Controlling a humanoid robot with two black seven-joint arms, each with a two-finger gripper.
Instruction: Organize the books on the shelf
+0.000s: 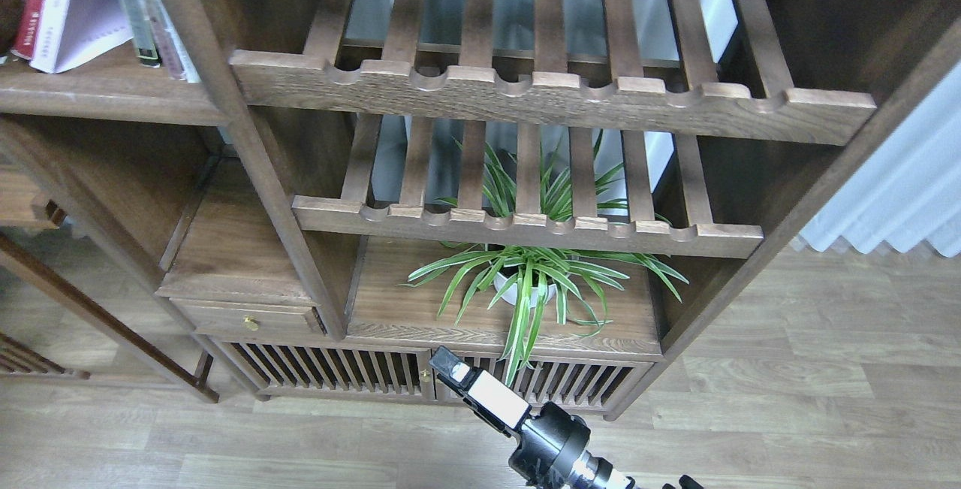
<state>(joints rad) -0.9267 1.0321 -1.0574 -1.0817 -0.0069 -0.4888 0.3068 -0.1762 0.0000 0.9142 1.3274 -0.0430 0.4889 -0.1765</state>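
Head view, spider plant (529, 279) beneath slatted racks (552, 95)

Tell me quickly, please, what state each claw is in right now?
Left claw: not in view.
Right claw: low in front of the cabinet, seen end-on; open or closed cannot be told, and nothing visibly held.

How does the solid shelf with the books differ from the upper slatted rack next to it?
The shelf is one closed flat board; the upper slatted rack is made of separate slats with open gaps between them. The shelf's front edge is smooth and rounded, while the rack's front rail has scalloped notches. The shelf carries the books, which stand leaning; nothing is seen on the rack. Both are dark brown wood and belong to the same cabinet.
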